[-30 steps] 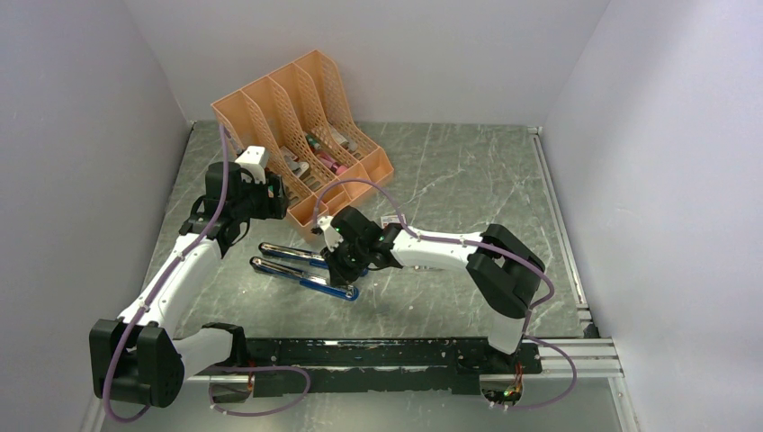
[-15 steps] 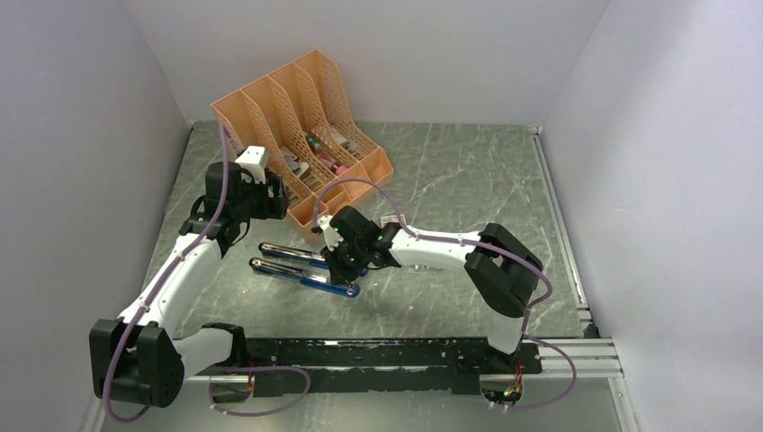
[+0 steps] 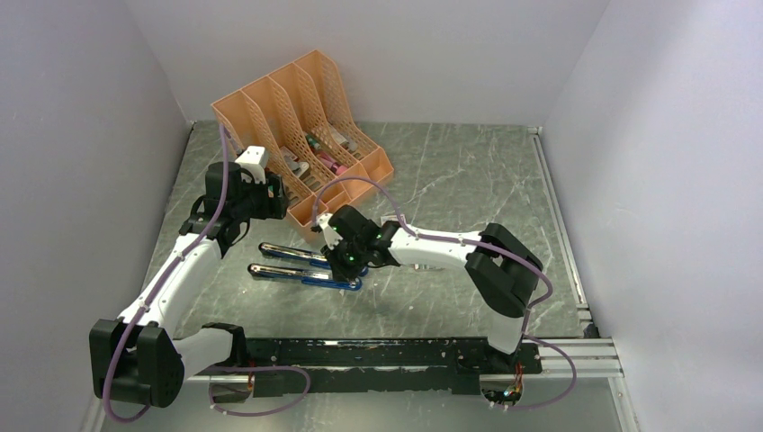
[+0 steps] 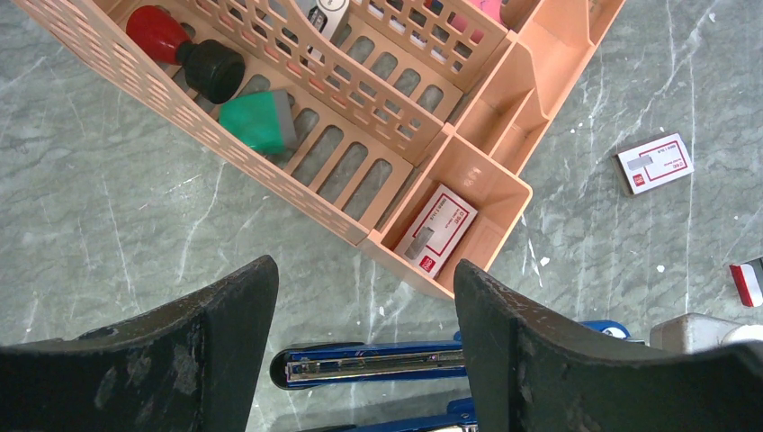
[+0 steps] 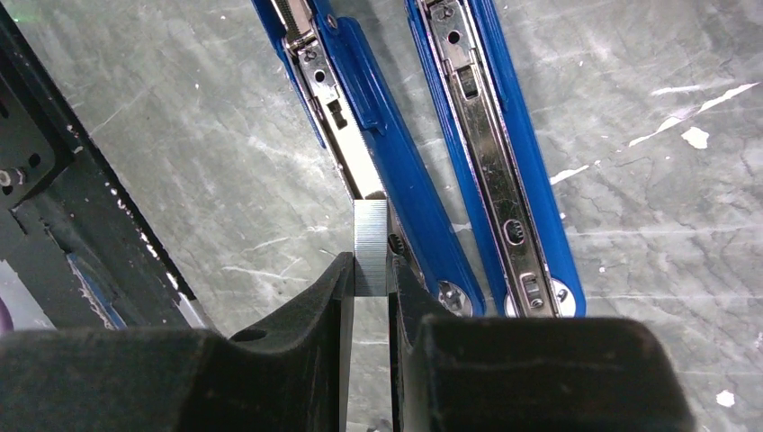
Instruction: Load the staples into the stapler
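Note:
Two blue staplers lie side by side on the table. In the right wrist view both staplers show, each with its own metal channel. My right gripper (image 5: pixel 371 270) is shut on the staples (image 5: pixel 370 243), a small silvery ribbed block, held at the rear end of the near stapler's channel. My left gripper (image 4: pixel 364 315) is open and empty, hovering above the staplers' far end (image 4: pixel 378 364), near the orange organiser.
An orange desk organiser (image 3: pixel 301 130) stands at the back left, with a white-and-red box (image 4: pixel 436 229) in its front compartment and a red stamp and green item behind. Another white-and-red box (image 4: pixel 655 163) lies on the table. A black rail (image 3: pixel 378 351) runs along the near edge.
My right gripper has shifted slightly left with the staples toward the near stapler. The near stapler has swung a little. The left arm has not moved.

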Tool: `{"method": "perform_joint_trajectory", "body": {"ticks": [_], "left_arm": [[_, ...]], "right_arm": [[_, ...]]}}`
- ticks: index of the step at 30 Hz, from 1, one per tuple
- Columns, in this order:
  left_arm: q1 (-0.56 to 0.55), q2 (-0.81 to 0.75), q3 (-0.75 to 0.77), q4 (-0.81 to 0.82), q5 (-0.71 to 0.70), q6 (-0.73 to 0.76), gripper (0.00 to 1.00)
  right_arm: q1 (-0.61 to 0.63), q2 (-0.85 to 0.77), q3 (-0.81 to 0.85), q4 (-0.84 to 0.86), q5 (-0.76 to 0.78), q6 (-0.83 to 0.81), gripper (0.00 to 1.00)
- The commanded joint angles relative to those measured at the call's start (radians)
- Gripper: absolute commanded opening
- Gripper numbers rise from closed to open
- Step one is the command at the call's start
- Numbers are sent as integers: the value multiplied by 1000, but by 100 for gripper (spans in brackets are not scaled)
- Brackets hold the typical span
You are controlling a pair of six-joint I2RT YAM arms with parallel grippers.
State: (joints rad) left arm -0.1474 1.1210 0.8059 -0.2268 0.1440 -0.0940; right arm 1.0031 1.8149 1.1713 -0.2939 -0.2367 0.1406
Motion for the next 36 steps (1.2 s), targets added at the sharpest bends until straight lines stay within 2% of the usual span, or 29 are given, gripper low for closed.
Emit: {"method": "perform_joint_trajectory", "body": {"ticks": [1,14,36], "left_arm": [[8,-10,-3,4,10,2,76],[8,-12,-3,4,9,4,76],[9,-12,-2,2,5,4,76]], "right_arm": [[1,25,39,-56,36,-48,0],[2,60,116,-149,18,-187,0],[20,88,151,-200,-23,-342,0]]}}
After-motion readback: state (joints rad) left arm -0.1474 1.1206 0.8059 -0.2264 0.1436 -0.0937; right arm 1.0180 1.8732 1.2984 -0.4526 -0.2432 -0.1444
